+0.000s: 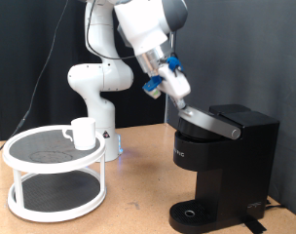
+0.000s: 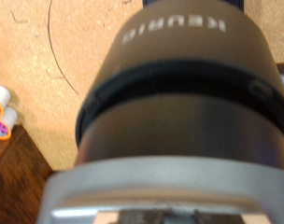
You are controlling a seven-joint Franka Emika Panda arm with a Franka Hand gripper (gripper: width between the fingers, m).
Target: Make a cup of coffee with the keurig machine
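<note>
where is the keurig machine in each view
Exterior view: the keurig machine stands at the exterior view's right on the wooden table, its grey lid under the gripper.
Wrist view: the machine fills most of the picture, seen from above at close range, with its grey lid band across the near edge.
Shared landmark: the grey lettering on the machine's front.

White cup (image 1: 84, 132), black keurig machine (image 1: 226, 161) with grey lettering (image 2: 175, 31), white rack (image 1: 55, 180).
</note>
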